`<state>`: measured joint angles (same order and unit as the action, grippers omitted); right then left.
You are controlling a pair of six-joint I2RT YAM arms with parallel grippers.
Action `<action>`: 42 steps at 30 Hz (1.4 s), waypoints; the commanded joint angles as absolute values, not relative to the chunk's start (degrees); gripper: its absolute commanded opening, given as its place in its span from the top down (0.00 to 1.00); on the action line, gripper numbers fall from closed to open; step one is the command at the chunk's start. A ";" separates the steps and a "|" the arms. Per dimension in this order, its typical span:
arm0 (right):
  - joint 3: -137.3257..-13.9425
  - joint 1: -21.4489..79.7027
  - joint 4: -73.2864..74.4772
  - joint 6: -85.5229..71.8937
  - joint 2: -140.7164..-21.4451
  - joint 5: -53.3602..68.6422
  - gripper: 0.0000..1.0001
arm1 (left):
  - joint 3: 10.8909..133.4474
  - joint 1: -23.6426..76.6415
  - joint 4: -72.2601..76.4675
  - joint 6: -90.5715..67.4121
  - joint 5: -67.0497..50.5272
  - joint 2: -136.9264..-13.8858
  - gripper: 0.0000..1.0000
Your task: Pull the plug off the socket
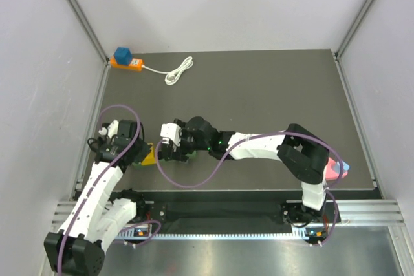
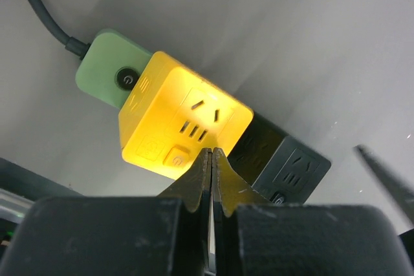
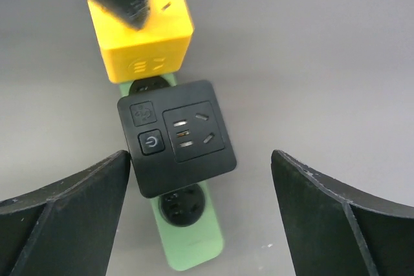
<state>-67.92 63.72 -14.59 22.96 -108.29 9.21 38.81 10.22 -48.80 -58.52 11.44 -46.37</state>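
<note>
A green socket strip (image 3: 191, 231) lies flat on the dark table, with a yellow cube plug (image 3: 142, 37) and a black cube plug (image 3: 176, 137) standing in it side by side. My right gripper (image 3: 200, 159) hangs open over the black plug (image 2: 284, 166), one finger on each side and neither touching it. My left gripper (image 2: 211, 153) is shut with nothing between its fingers, its tips at the near top edge of the yellow plug (image 2: 184, 117). The strip's dark cord leaves its green end (image 2: 103, 72). In the top view both grippers (image 1: 169, 143) (image 1: 139, 153) meet at the front left.
An orange and blue socket block (image 1: 126, 59) with a coiled white cable (image 1: 180, 70) lies at the back left corner. A pink and blue object (image 1: 336, 169) sits at the table's front right edge. Grey walls close in the table's sides and back.
</note>
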 commanded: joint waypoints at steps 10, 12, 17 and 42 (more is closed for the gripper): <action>-75.67 62.40 -14.50 23.29 -112.41 21.62 0.12 | 43.77 10.11 -56.43 -56.34 17.49 -44.29 1.00; -76.46 62.31 -13.89 23.29 -112.94 21.88 0.11 | 43.25 10.11 -55.38 -56.34 17.58 -45.00 1.00; -76.91 62.32 -12.66 23.20 -113.64 22.15 0.12 | 40.96 10.02 -55.28 -57.74 16.35 -47.45 1.00; -81.39 61.35 -10.19 15.04 -115.76 22.23 0.78 | 37.97 9.76 -57.22 -60.21 17.75 -49.57 1.00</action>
